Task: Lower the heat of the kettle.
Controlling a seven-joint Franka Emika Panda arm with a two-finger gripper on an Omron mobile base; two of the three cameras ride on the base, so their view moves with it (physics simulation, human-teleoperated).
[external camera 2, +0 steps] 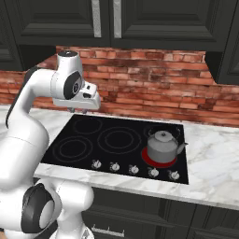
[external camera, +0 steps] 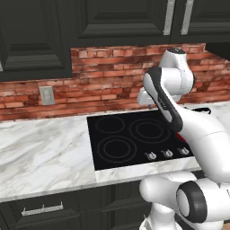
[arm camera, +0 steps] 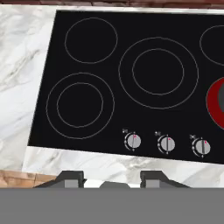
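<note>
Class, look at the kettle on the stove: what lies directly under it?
Under the kettle a burner glows red on the black cooktop; its ring shows around the kettle's base. The burner's centre is covered by the kettle.

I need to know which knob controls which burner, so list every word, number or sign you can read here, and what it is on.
No readable words or numbers anywhere.
Small marks beside each stove knob on the cooktop: too small and blurred to read.
Kettle: no label visible.
Wall outlet: no text.
</note>
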